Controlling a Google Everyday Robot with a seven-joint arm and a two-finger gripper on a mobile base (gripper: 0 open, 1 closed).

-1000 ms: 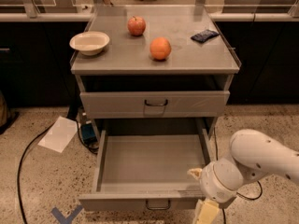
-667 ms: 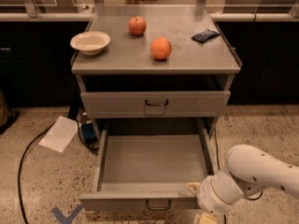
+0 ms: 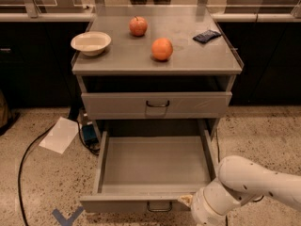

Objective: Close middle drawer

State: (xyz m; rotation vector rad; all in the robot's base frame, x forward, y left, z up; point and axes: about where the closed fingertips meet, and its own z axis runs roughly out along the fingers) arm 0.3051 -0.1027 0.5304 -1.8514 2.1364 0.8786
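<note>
The middle drawer is pulled far out of the grey cabinet, with a plain, empty grey tray inside. Its low front panel carries a small dark loop handle at the centre, near the bottom edge of the view. My gripper shows only as a tan tip at the right end of that front panel, at or just in front of it. The white arm behind it fills the lower right corner. The rest of the gripper is hidden by the wrist and the frame's edge.
A closed drawer with a loop handle sits above. On the cabinet top are a white bowl, an apple, an orange and a dark packet. Paper and a cable lie on the floor at the left.
My arm has sunk lower and shifted slightly left, bringing the gripper against the right end of the drawer's front panel. The drawer stands about as far out as before.
</note>
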